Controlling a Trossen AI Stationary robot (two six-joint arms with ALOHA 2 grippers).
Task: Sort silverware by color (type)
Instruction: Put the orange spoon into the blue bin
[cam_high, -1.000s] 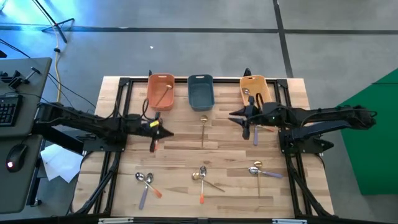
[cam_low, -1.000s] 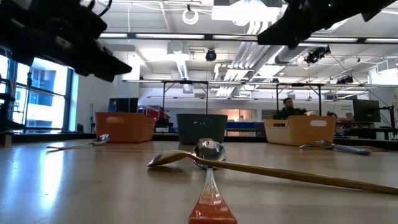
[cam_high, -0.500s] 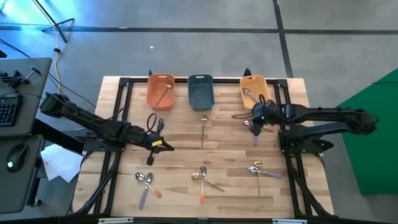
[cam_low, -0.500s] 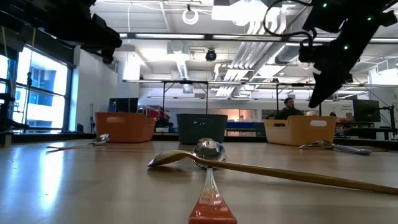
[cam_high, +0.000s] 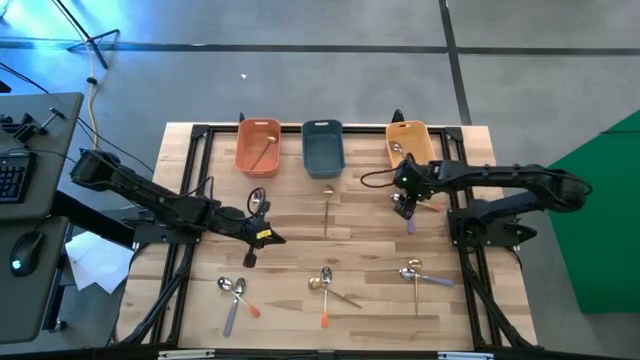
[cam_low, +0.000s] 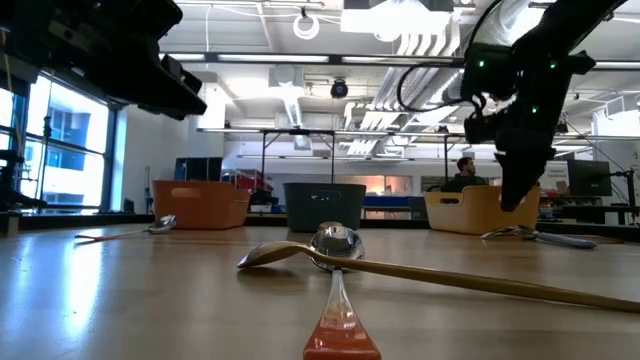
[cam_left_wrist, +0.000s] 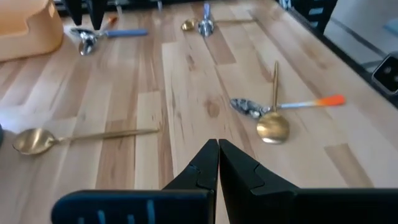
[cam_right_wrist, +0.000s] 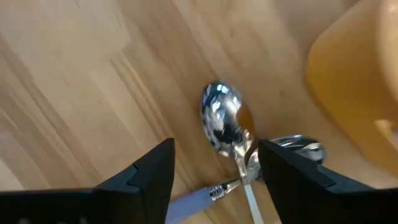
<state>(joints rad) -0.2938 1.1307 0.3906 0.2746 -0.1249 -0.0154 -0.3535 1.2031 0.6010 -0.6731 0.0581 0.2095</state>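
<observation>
We see a wooden table (cam_high: 300, 215) with both dark arms reaching inward. Along its far edge sit three trays: an orange tray (cam_high: 257, 146) holding a gold spoon (cam_high: 263, 152), a slate-blue tray (cam_high: 323, 148), and a yellow tray (cam_high: 410, 144) with what looks to us like a silver spoon (cam_high: 397, 150) inside, though the view is too small for us to be sure.

The right gripper (cam_high: 404, 203) hangs low, just in front of the yellow tray, its fingers spread wide and holding nothing; in its wrist view the fingers (cam_right_wrist: 146, 174) straddle the bowl of a silver spoon (cam_right_wrist: 222, 121) lying on the wood, with a lavender-handled spoon (cam_right_wrist: 193, 200) crossing just beside it.

The left gripper (cam_high: 252, 247) hovers over the left-centre of the table, its fingers pressed together and empty in its wrist view.

The other spoons lie loose: a lone gold spoon (cam_high: 327, 206) at centre, a crossed pair (cam_high: 234, 296) front left, a crossed cluster (cam_high: 326, 289) with a gold spoon and an orange-handled spoon (cam_low: 337, 290) at front centre, and another pair (cam_high: 418, 275) front right.
</observation>
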